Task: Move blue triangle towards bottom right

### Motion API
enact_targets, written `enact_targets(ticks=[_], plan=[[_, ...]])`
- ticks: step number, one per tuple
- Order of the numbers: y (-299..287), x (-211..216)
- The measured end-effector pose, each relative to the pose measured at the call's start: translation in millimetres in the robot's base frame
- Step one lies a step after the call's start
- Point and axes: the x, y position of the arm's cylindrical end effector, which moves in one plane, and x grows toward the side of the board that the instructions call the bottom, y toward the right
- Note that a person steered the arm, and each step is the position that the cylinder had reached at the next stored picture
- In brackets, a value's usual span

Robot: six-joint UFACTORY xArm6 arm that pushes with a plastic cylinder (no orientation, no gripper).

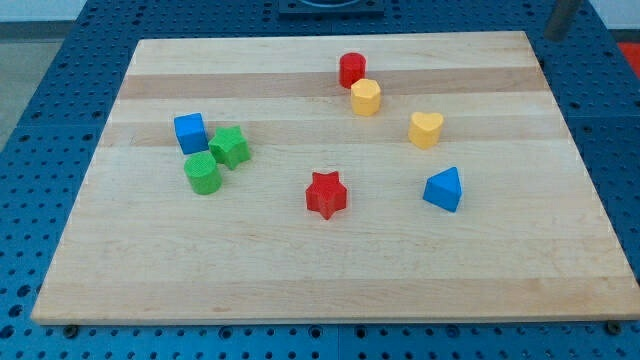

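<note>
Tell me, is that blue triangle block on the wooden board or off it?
On it. The blue triangle block sits flat on the wooden board, toward the view's right, well inside the edge. My tip shows at the view's top right, off the board.

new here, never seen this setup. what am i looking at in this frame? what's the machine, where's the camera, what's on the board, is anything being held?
One camera looks down at an angle on a wooden board resting on a blue perforated table. The machine is a robot arm ending in a plain rod that pushes blocks; it holds nothing. A dark object at the view's top right is that rod, and my tip is visible.

Eight blocks lie on the board: blue triangle at the right, yellow heart above it, red star in the centre, red cylinder and yellow block near the top, and blue cube, green star and green cylinder clustered at the left.
</note>
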Motion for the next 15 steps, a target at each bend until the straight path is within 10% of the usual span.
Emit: enact_targets(ticks=[2, 8, 15], plan=[[-7, 19], [-120, 303], [-234, 274]])
